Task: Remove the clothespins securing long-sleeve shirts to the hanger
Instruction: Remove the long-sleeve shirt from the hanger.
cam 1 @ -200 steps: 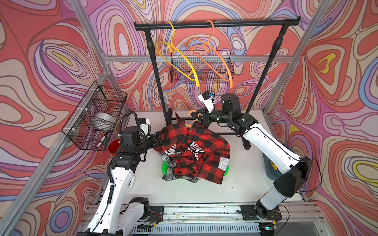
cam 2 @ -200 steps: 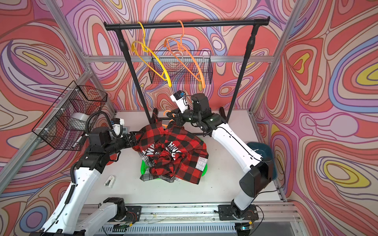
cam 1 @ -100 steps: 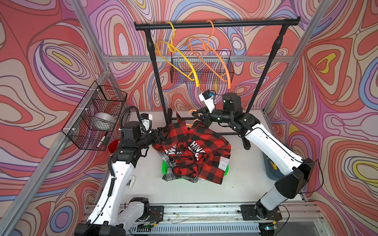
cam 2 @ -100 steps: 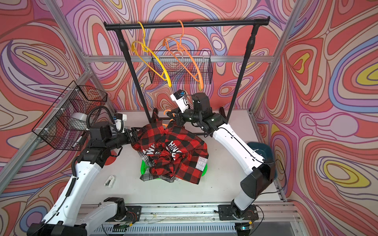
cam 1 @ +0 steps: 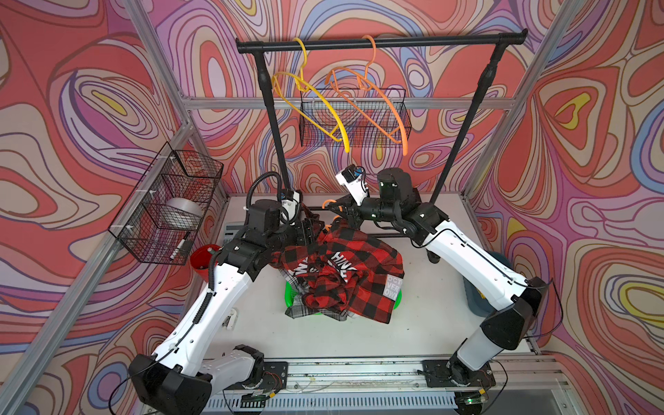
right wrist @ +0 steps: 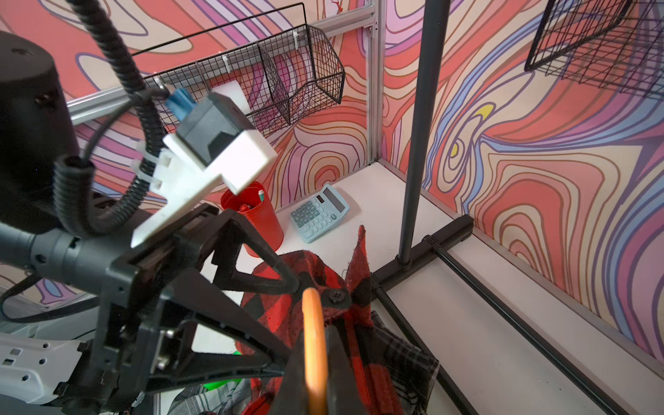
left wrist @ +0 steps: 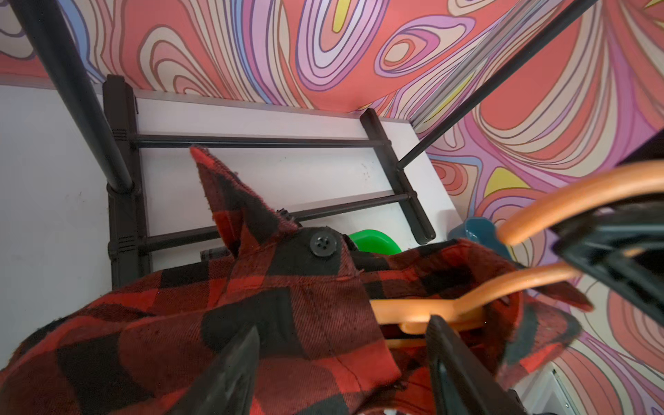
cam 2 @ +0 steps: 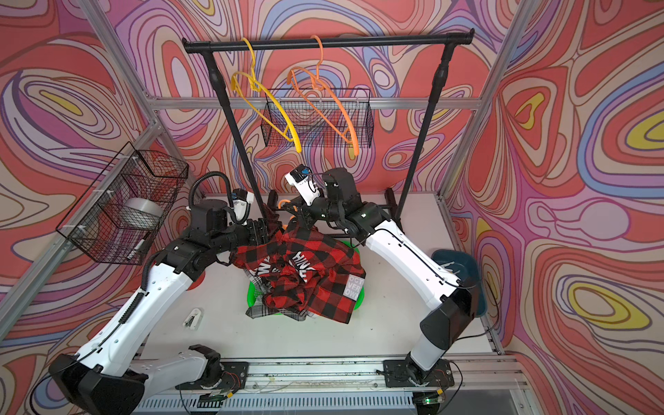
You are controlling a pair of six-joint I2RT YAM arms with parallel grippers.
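A red-black check long-sleeve shirt (cam 1: 359,273) (cam 2: 316,273) hangs crumpled from an orange hanger (left wrist: 424,307) over a green basket (cam 1: 291,291). My right gripper (right wrist: 314,337) (cam 1: 346,215) is shut on that hanger's hook (right wrist: 313,323). My left gripper (left wrist: 345,325) (cam 2: 264,230) is open, with its fingers (left wrist: 230,370) on either side of the shirt's collar fabric (left wrist: 287,323). A grey plaid shirt (right wrist: 406,345) lies under the red one. One white clothespin (cam 2: 192,318) lies on the table by the left arm. No clothespin shows on the shirt.
The black clothes rack (cam 1: 381,39) carries an empty yellow hanger (cam 1: 316,104) and an empty orange hanger (cam 1: 381,97); its base bars (left wrist: 258,142) lie just behind the shirt. Wire baskets (cam 1: 169,204) hang at the left and back. A red cup (right wrist: 255,215), calculator (right wrist: 319,212) and blue bin (cam 2: 463,266) stand nearby.
My left gripper has moved back and up along the shirt to its collar, and its jaws have narrowed somewhat. The right gripper has kept its hold on the hanger hook.
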